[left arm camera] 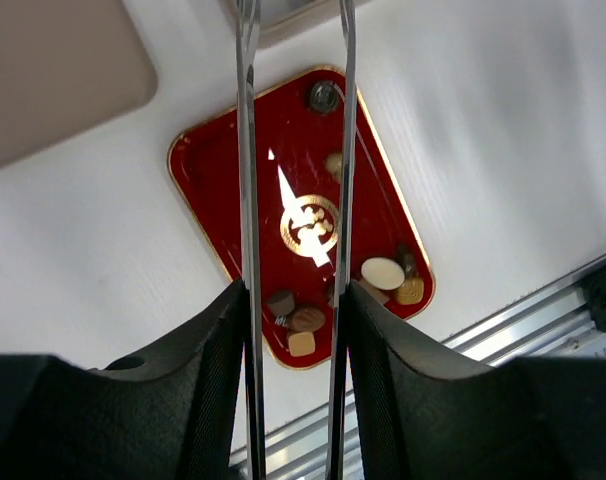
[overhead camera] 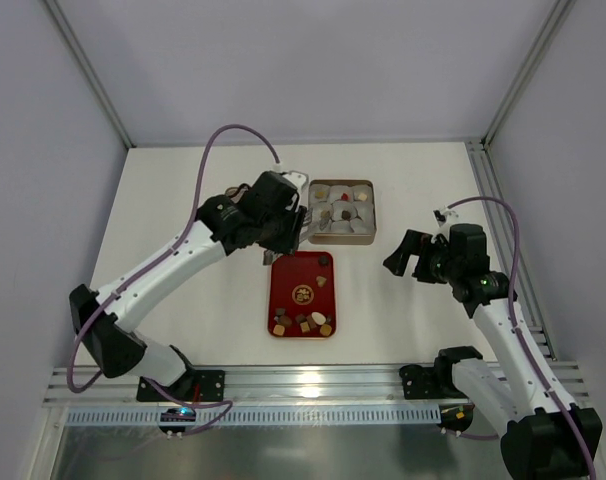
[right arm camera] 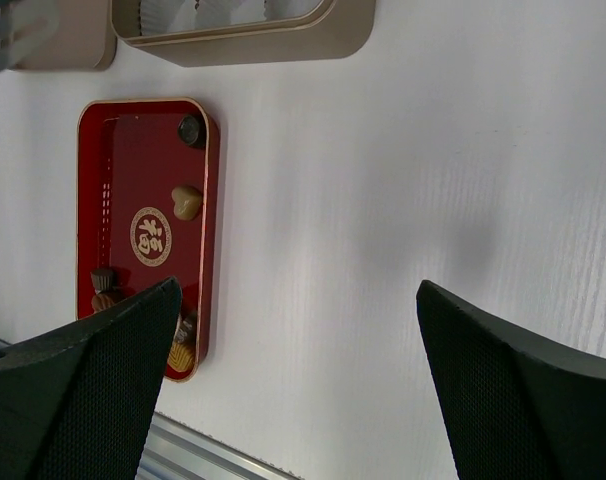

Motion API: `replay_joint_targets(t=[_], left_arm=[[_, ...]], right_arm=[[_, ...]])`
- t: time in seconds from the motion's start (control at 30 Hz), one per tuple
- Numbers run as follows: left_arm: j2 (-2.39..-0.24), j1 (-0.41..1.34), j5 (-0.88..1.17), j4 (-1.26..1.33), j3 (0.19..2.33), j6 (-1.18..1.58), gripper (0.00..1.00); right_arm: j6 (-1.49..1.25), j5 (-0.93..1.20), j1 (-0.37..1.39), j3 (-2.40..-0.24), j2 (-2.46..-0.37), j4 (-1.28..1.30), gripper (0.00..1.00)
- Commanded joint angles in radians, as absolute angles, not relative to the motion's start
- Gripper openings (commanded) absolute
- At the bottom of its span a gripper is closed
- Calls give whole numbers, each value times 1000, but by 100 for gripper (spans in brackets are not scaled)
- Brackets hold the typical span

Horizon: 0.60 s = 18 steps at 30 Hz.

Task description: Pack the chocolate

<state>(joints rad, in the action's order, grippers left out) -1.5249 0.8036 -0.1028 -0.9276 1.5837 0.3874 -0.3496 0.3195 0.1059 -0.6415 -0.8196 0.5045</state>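
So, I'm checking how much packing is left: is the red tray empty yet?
Not empty. The red tray holds chocolate: a cluster at its near end, plus two single pieces toward the far end.

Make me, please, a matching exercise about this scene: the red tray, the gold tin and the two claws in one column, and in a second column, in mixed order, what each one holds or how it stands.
Column one:
1. red tray
2. gold tin
3. left claw
4. right claw

Column two:
A. open, holding nothing
B. closed on metal tongs
C. lined with white paper cups
D. carries loose chocolate pieces

Pairs: 1-D, 2-C, 3-B, 4-A
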Motion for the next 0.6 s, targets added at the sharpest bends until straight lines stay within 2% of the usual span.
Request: replay_joint_targets(t=[0.0, 0.23, 0.57], left_arm=[[-1416, 815, -95, -873, 1427, 426, 42], [-1296, 815, -72, -844, 1249, 428, 42], [-1334, 822, -8, -787, 1216, 417, 43]], right_arm=[[-331, 288, 113, -661, -834, 497, 100], [-336, 267, 117, -643, -818, 479, 100], [-341, 236, 143, -652, -851, 499, 100]])
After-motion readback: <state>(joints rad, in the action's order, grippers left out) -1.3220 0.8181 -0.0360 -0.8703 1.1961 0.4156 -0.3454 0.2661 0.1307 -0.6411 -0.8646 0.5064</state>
